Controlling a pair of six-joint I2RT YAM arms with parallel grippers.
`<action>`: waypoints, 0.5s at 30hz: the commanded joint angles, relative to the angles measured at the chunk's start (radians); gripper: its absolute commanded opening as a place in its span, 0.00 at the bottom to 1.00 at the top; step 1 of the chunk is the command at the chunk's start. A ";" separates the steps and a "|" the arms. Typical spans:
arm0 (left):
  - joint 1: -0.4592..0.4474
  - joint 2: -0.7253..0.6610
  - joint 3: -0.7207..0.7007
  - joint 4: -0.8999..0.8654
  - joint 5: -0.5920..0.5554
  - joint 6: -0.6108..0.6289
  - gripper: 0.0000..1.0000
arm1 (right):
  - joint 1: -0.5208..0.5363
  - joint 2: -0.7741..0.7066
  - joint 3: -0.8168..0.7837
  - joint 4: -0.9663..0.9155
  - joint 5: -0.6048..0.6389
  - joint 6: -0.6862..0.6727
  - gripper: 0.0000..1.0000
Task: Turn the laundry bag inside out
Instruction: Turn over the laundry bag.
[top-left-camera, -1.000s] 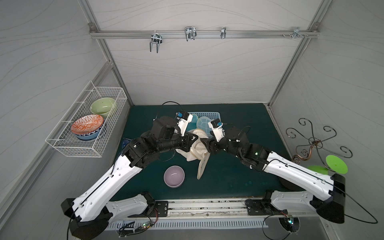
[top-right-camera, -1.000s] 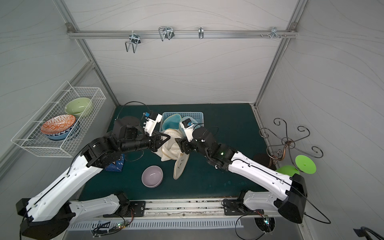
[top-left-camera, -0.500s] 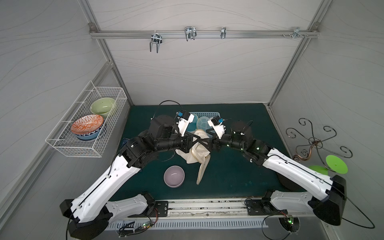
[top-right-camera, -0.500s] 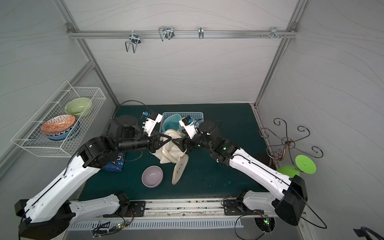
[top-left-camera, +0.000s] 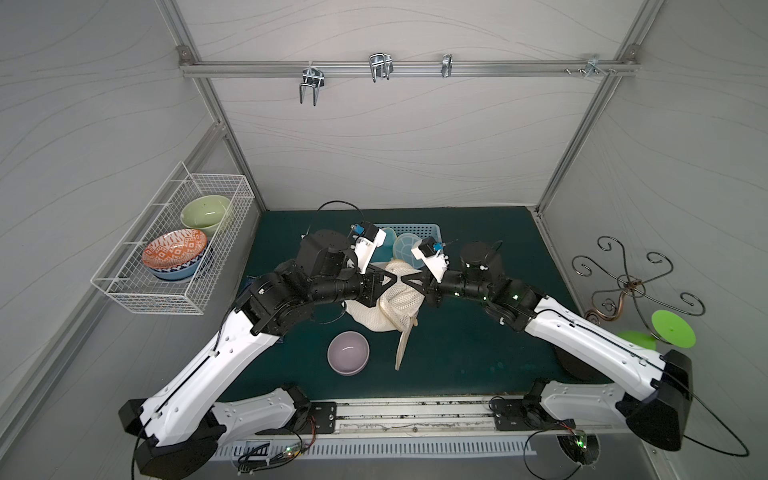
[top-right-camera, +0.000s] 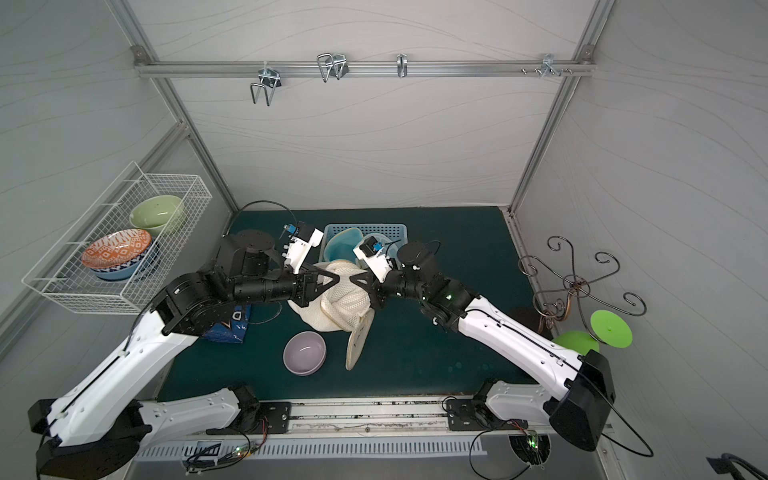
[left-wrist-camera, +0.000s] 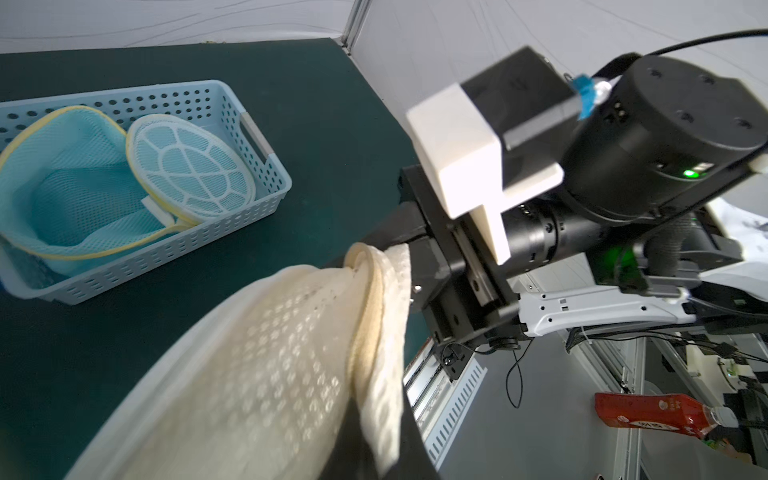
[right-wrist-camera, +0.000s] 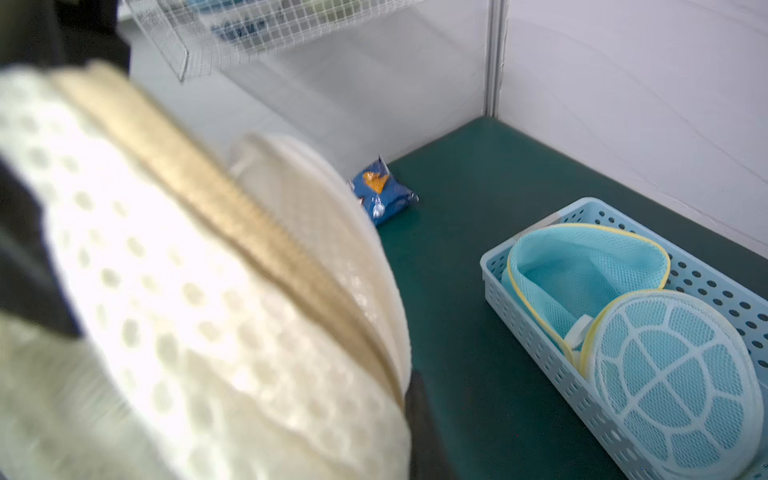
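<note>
Right wrist cam shows a blue snack packet (right-wrist-camera: 382, 193) on the mat by the wall; in a top view the left arm covers most of it. Only the left wrist cam catches a red bottle (left-wrist-camera: 660, 415) outside the cell. Left gripper (top-left-camera: 394, 277) and right gripper (top-left-camera: 406, 279) are both clamped tight on the cream laundry bag (top-left-camera: 399, 305), tips nearly meeting. The bag is mid-mat, just in front of the blue basket (top-left-camera: 430, 227).

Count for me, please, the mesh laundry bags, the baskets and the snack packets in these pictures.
Mesh laundry bags: 2 (cream laundry bag, blue laundry bag)
Baskets: 2 (wire basket, blue plastic basket)
Snack packets: 1 (blue snack packet)
Total: 5
</note>
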 joint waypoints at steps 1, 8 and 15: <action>0.010 0.007 0.087 -0.016 -0.093 0.058 0.00 | -0.001 -0.024 0.054 -0.156 -0.123 -0.086 0.00; 0.076 0.037 0.134 -0.036 -0.133 0.104 0.00 | 0.039 -0.097 0.086 -0.297 -0.335 -0.162 0.00; 0.149 0.102 0.105 -0.029 -0.156 0.156 0.00 | 0.056 -0.187 0.094 -0.277 -0.479 -0.177 0.00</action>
